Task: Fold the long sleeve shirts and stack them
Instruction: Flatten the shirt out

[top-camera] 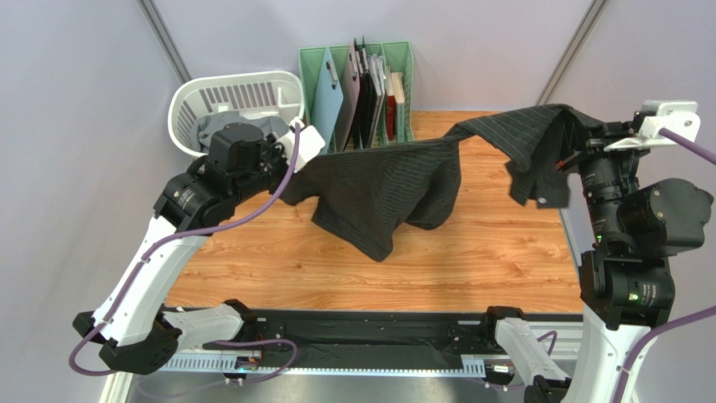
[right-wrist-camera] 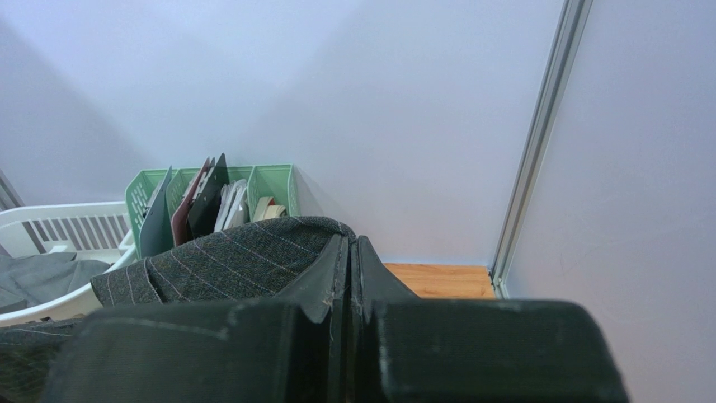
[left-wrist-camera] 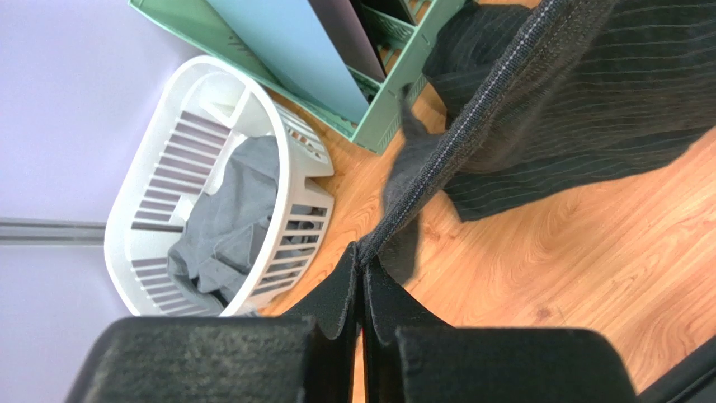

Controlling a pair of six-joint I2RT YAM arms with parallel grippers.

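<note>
Left gripper [left-wrist-camera: 361, 264] and right gripper [right-wrist-camera: 349, 243] are each clamped on an edge of the black pinstriped shirt [top-camera: 386, 185]. It hangs between them, long axis left-right, over the table [top-camera: 471, 252] (middle sagging). The grey shirt [left-wrist-camera: 227, 218] sits in the far-left basket [top-camera: 235, 80].

One black pinstriped shirt [top-camera: 378, 189], one grey shirt [left-wrist-camera: 227, 218], one white basket [top-camera: 244, 84], one green rack [left-wrist-camera: 380, 113]
</note>
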